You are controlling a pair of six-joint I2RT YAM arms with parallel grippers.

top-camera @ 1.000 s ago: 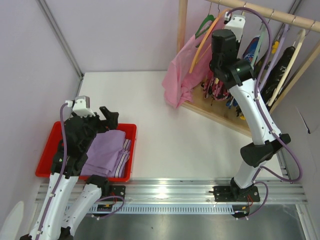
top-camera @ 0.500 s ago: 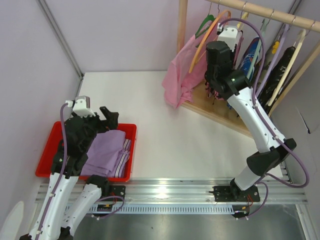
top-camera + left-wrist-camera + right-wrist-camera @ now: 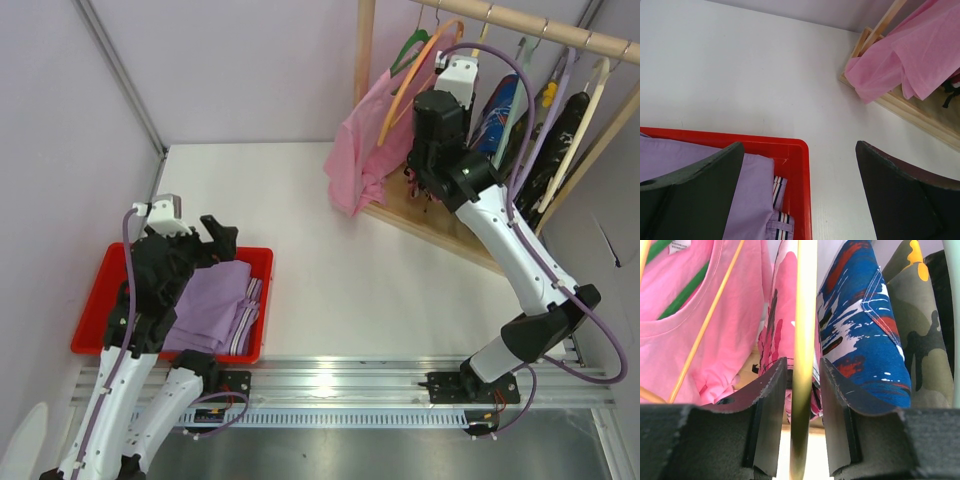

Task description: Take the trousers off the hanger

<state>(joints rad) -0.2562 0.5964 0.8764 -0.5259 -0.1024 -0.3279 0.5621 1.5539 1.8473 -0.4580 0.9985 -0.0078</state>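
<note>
The trousers [image 3: 776, 315], in pink camouflage print, hang on the rack behind my right gripper, between a plain pink garment [image 3: 715, 325] and a blue printed one [image 3: 865, 340]. The thin yellow hanger [image 3: 804, 310] runs straight up between my right gripper's [image 3: 803, 371] two fingers, with a narrow gap on each side, so the jaws straddle it without closing on it. In the top view the right gripper [image 3: 430, 150] is at the rack and hides most of the trousers. My left gripper [image 3: 800, 200] is open and empty above the red tray [image 3: 795, 150].
A wooden rack [image 3: 520, 22] at the back right holds several garments and an orange hanger [image 3: 408, 85]. The pink garment [image 3: 360, 150] drapes onto the table. The red tray [image 3: 95, 310] at the left holds a folded lilac cloth [image 3: 210, 305]. Walls stand behind and to the left.
My right arm has moved left and lower along the rack, bringing the gripper down around the yellow hanger. The left arm has not moved.
</note>
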